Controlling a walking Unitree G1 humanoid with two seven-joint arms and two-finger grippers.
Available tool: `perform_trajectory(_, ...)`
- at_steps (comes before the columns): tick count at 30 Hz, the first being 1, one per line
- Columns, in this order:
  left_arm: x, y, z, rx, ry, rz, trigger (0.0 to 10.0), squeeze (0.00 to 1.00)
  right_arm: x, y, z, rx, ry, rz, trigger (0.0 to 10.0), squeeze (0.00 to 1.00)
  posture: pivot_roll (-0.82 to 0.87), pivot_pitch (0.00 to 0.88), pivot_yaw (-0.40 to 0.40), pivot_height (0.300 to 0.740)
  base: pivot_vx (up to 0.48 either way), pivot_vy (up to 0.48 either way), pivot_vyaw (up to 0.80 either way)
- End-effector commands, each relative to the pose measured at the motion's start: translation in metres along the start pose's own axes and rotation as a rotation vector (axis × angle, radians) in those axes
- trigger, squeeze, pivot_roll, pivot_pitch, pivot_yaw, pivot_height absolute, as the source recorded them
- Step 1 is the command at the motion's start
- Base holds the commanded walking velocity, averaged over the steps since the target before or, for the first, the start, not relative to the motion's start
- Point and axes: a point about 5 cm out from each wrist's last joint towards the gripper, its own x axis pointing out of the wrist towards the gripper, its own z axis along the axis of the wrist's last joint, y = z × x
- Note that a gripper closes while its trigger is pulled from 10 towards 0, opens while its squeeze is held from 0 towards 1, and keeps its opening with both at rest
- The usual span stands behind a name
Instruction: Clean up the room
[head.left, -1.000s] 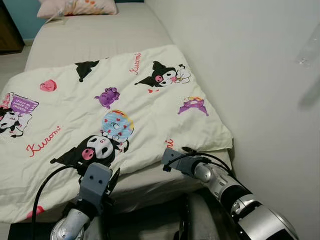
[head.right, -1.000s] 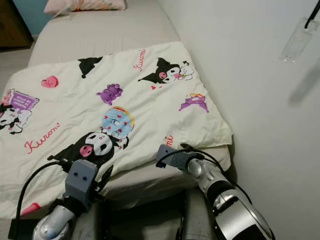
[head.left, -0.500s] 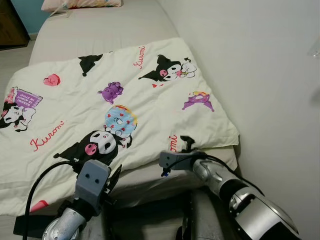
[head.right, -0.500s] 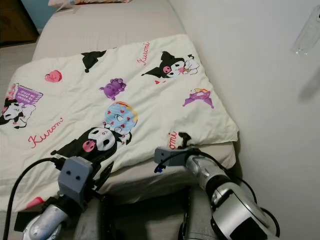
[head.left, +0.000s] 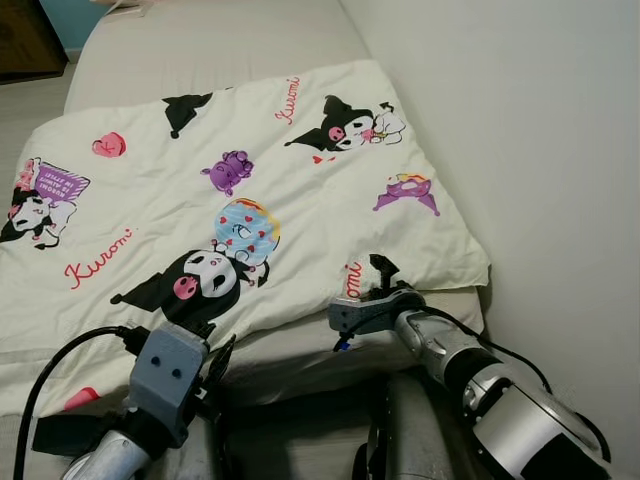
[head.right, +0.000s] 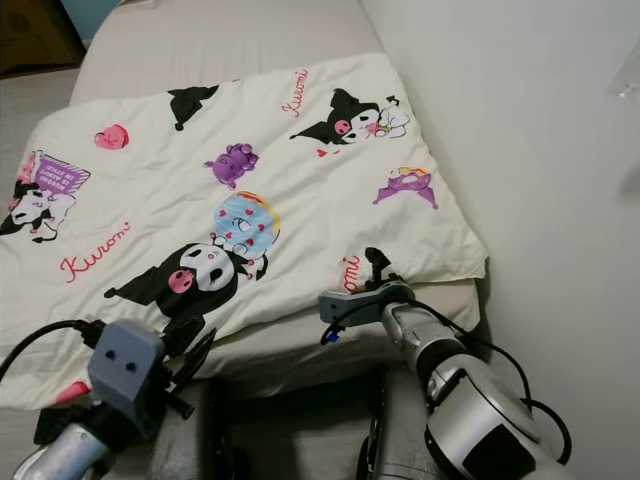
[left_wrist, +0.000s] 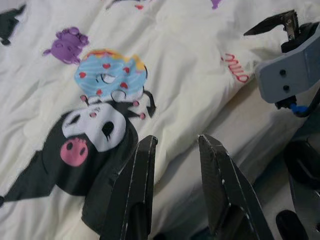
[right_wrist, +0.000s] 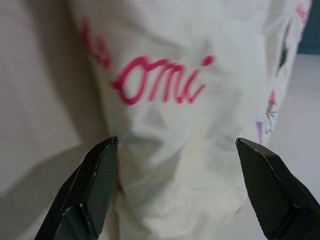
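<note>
A cream blanket (head.left: 230, 190) printed with black cartoon figures and red lettering lies spread flat over the beige bed (head.left: 220, 40), its near edge running along the foot end of the mattress and its right corner close to the white wall (head.left: 540, 150). No container is in sight.

Compared with a second ago, the head camera has shifted, so the pillow at the bed's far end has slid out of the picture. The left gripper (left_wrist: 175, 150) sits at about the same height in the eye views as before. The right gripper (right_wrist: 175, 150) has moved forward and turned up, from just short of the mattress edge onto the blanket's hem beside the red lettering (right_wrist: 160, 82).

The left gripper hovers just off the blanket's near edge, by the black figure with the pink nose (left_wrist: 90, 140); its fingers (left_wrist: 137, 190) are a little apart, holding nothing. The right gripper's fingers (right_wrist: 97, 182) are spread wide on either side of a bulge of hem cloth, not closed on it.
</note>
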Motion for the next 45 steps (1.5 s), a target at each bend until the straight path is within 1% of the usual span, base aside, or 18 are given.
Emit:
perform_trajectory(1,-0.005,-0.001,0.000,0.003,0.019,-0.022,10.0,0.00,-0.002,0.008,0.000,-0.016,-0.002,0.042,10.0,0.00,0.17,0.373,-0.021,0.576,0.000,0.000,0.00)
perform_trajectory(6,-0.007,-0.001,0.003,-0.002,0.026,-0.014,10.0,0.00,-0.004,0.013,-0.004,-0.042,0.008,0.057,10.0,0.00,0.17,0.373,-0.014,0.576,0.000,0.000,0.00)
perform_trajectory(10,-0.008,-0.001,0.004,-0.013,0.028,-0.016,10.0,0.00,-0.004,0.012,-0.008,-0.035,0.028,0.065,10.0,0.00,0.17,0.373,-0.012,0.576,0.000,0.000,0.00)
perform_trajectory(11,-0.008,-0.002,0.005,-0.017,0.029,-0.019,10.0,0.00,-0.004,0.011,-0.009,-0.034,0.036,0.068,7.9,0.00,0.18,0.372,-0.012,0.576,0.000,0.000,0.00)
perform_trajectory(12,-0.008,-0.003,0.005,-0.019,0.030,-0.023,10.0,0.00,-0.004,0.010,-0.011,-0.033,0.042,0.070,4.4,0.00,0.18,0.372,-0.012,0.576,0.000,0.000,0.00)
perform_trajectory(13,-0.009,-0.003,0.005,-0.020,0.032,-0.025,10.0,0.00,-0.004,0.009,-0.011,-0.035,0.045,0.070,3.1,0.00,0.18,0.372,-0.011,0.576,0.000,0.000,0.00)
perform_trajectory(14,-0.009,-0.003,0.005,-0.020,0.032,-0.025,10.0,0.00,-0.004,0.009,-0.011,-0.035,0.045,0.070,3.1,0.00,0.18,0.372,-0.011,0.576,0.000,0.000,0.00)
perform_trajectory(15,-0.009,-0.003,0.006,-0.021,0.033,-0.025,10.0,0.00,-0.004,0.008,-0.013,-0.040,0.052,0.068,0.0,0.00,0.18,0.372,-0.010,0.576,0.000,0.000,0.00)
perform_trajectory(29,-0.015,-0.002,0.006,-0.012,0.055,-0.025,10.0,0.00,-0.003,0.002,-0.021,-0.046,0.090,0.055,0.0,0.00,0.18,0.369,-0.007,0.576,0.000,0.000,0.00)
perform_trajectory(38,-0.017,0.004,0.005,0.008,0.066,-0.013,10.0,0.00,-0.003,-0.005,-0.027,-0.054,0.103,0.046,0.0,0.00,0.17,0.372,-0.007,0.576,0.000,0.000,0.00)
perform_trajectory(40,-0.016,0.006,0.004,0.012,0.068,-0.009,10.0,0.00,-0.003,-0.006,-0.028,-0.050,0.099,0.049,0.0,0.00,0.16,0.367,-0.006,0.576,0.000,0.000,0.00)
perform_trajectory(42,-0.015,0.007,0.004,0.020,0.064,-0.016,10.0,0.00,-0.003,-0.005,-0.026,-0.048,0.072,0.068,0.0,0.00,0.13,0.365,0.001,0.576,0.000,0.000,0.00)
perform_trajectory(43,-0.012,0.007,0.005,0.025,0.056,-0.027,10.0,0.00,-0.003,-0.003,-0.022,-0.037,0.034,0.113,0.0,0.00,0.12,0.365,-0.002,0.576,0.000,0.000,0.00)
perform_trajectory(45,-0.011,0.007,0.005,0.027,0.053,-0.034,10.0,0.00,-0.003,-0.002,-0.021,-0.031,0.018,0.134,0.0,0.00,0.12,0.365,-0.001,0.576,0.000,0.000,0.00)
